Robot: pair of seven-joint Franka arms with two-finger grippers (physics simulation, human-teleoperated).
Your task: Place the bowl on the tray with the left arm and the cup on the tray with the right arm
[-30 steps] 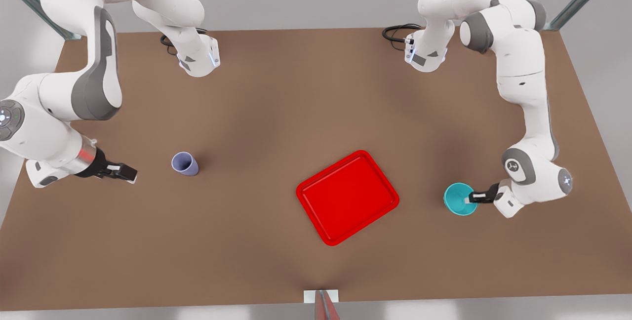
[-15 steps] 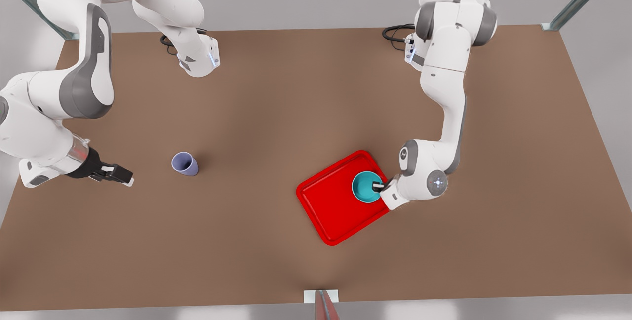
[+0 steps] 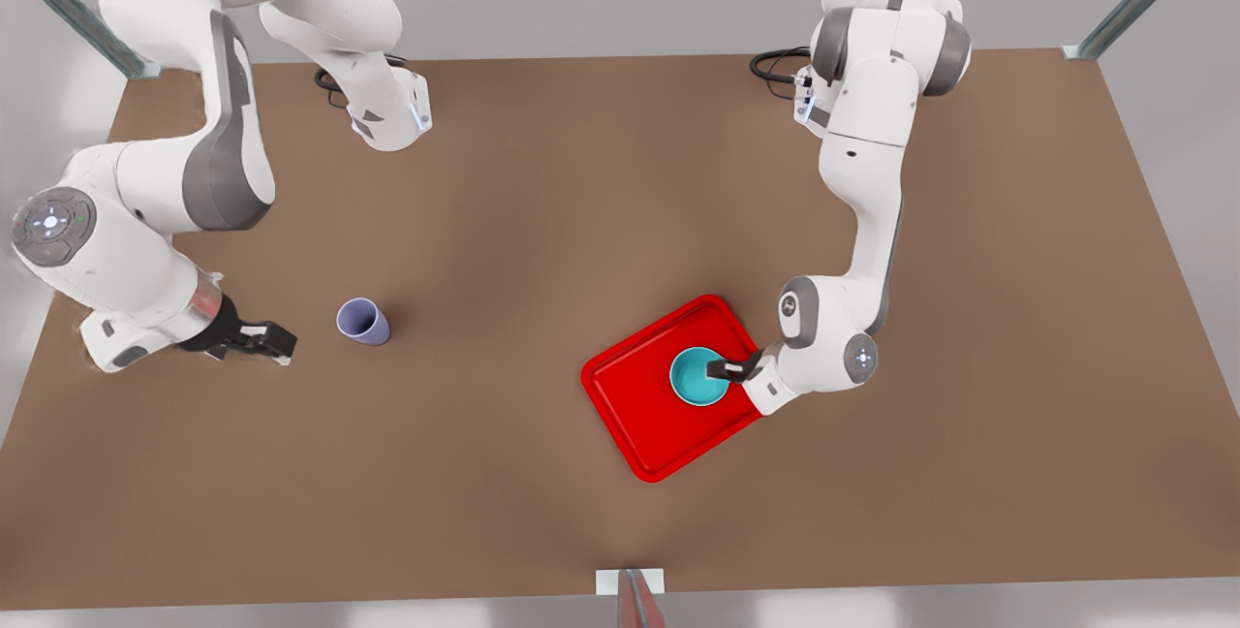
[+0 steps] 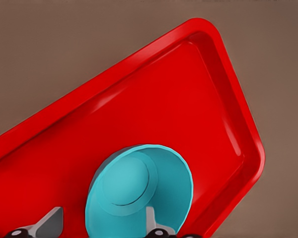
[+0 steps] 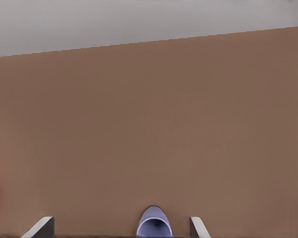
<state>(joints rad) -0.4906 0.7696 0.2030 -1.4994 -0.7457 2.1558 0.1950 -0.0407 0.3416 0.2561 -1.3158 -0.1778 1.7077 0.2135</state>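
Shifted deeper onto tray (image 3: 647,434): bowl (image 3: 693,381), let go at its rim by left hand (image 3: 722,371). Closer to cup (image 3: 362,322) than before: right hand (image 3: 274,341), fingers apart, aimed at it. Cup upright on tabletop (image 3: 542,182), well apart from tray

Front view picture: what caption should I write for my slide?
Left gripper has released the bowl on the tray; right gripper, open, nears the cup.

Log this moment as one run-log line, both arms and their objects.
left gripper: open around rim of turquoise plastic bowl, on flat red tray | right gripper: open, beside upright lavender cup on brown table
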